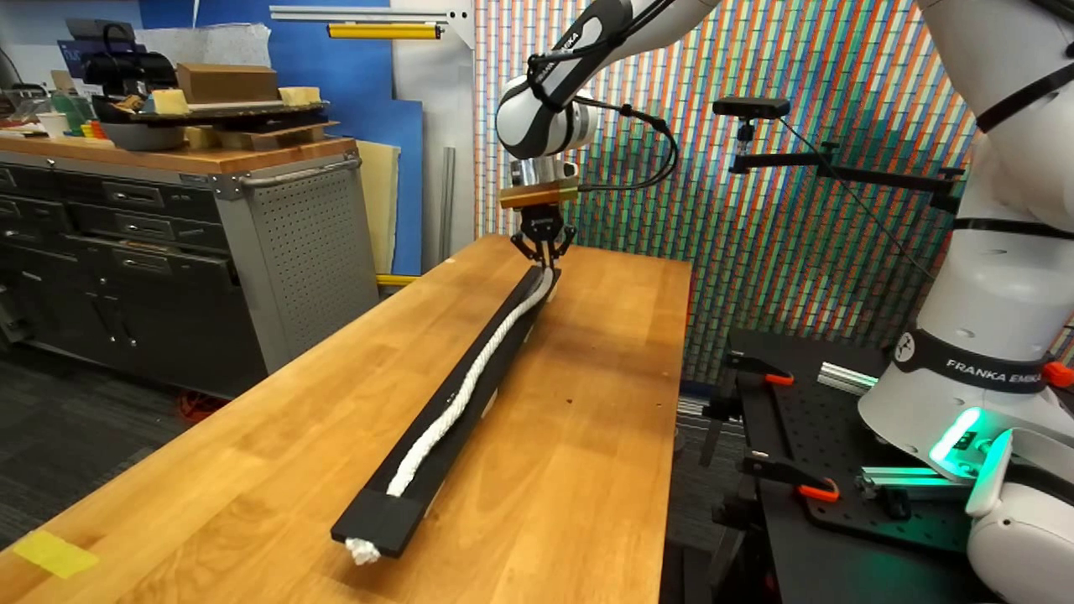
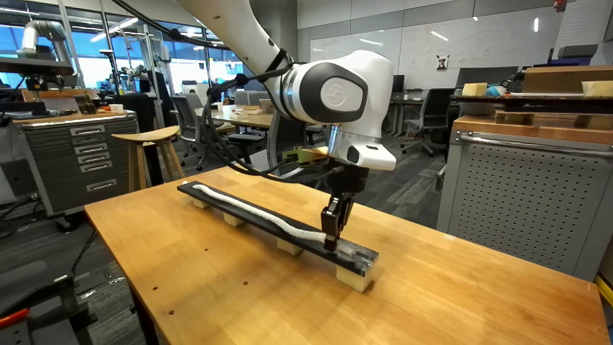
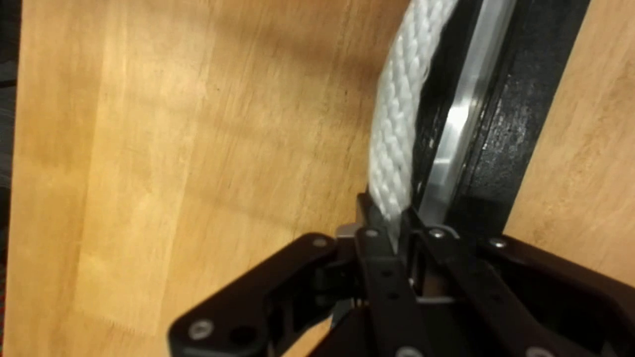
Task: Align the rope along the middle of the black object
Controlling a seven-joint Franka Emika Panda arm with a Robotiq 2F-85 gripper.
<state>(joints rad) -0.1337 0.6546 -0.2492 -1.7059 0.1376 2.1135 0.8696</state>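
The black bar (image 1: 499,362) lies on the worktop (image 1: 591,403), and in an exterior view pale blocks (image 2: 288,246) show beneath it. Along its top runs the rope (image 1: 457,405), in a loose wave. At the end of the bar farther from the fingers (image 2: 330,223), the rope passes out of sight at a black band (image 1: 382,509), and a white tuft (image 1: 362,550) shows just past that end. Near the bar's opposite end the fingers point down and are pinched on the rope, with a short stretch of the bar reaching past them. In the wrist view the gripped part of the rope sits off-centre, at one long edge of the bar, beside a shiny strip (image 3: 456,114) running lengthwise on it. A yellow patch (image 1: 56,554) lies on the worktop, well apart from the bar's tufted end.
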